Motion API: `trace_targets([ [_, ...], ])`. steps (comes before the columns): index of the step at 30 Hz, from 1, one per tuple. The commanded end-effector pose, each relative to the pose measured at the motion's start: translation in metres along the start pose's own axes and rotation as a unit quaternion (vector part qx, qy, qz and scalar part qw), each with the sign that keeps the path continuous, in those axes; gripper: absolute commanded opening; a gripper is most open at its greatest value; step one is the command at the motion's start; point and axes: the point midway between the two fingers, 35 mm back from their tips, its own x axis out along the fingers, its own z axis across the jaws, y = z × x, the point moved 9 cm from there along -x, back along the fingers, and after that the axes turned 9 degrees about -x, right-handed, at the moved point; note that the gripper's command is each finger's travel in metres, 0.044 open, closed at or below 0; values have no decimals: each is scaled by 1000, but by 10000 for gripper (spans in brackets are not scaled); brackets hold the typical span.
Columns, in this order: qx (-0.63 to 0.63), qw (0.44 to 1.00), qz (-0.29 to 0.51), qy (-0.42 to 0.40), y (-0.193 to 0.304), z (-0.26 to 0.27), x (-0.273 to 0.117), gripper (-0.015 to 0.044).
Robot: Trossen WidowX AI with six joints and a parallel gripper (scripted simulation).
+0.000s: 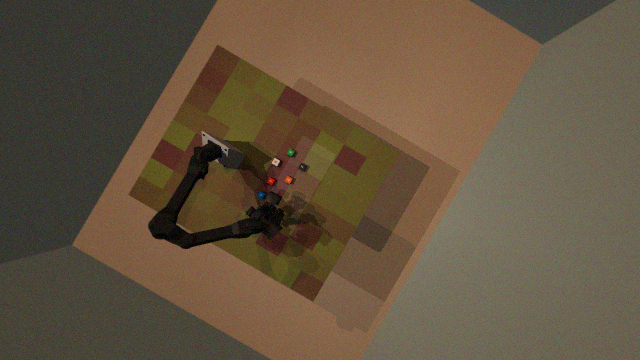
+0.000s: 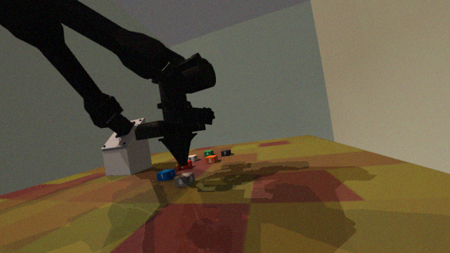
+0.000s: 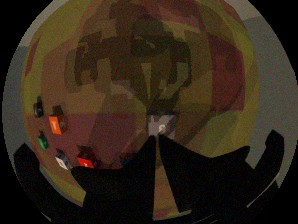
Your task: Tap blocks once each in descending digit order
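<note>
gripper (image 1: 274, 204) (image 2: 183, 166) (image 3: 156, 139) nr shut, nothing held, tips low by gray block (image 2: 184, 179) (image 3: 161, 126), which sits beside blue block (image 1: 261, 195) (image 2: 166, 175); prob. first tap in hand, digit looks like 8; next: touch lightly, lift straight up w/o nudging.

A patchwork tabletop (image 1: 240, 95) (image 2: 299, 190) (image 3: 227, 75) in green, brown and dark red carries the blocks. Taking the red block (image 1: 271, 181) (image 2: 189, 164) (image 3: 86, 161) as landmark, the blue block (image 1: 261, 195) (image 2: 166, 175) (image 3: 127, 162) and orange block (image 1: 288, 180) (image 2: 211, 159) (image 3: 57, 124) lie near it, as does the white block (image 1: 276, 162) (image 2: 193, 158) (image 3: 62, 161); the green block (image 1: 291, 152) (image 2: 209, 153) (image 3: 43, 142) and black block (image 1: 303, 167) (image 2: 226, 152) (image 3: 38, 109) lie farther from it, and the grey block (image 2: 184, 180) (image 3: 161, 125) lies beyond the blue one.
</note>
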Motion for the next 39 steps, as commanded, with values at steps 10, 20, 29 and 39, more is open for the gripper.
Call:
trace_targets([
  [10, 4, 1000, -1, 0, -1, -2, -87, 20],
  [20, 2, 1000, -8, -16, -52, 100, -94, 20],
  [29, 5, 1000, -4, -8, -64, 249, -92, 20],
  [39, 6, 1000, -4, -7, -65, 257, -77, 20],
])
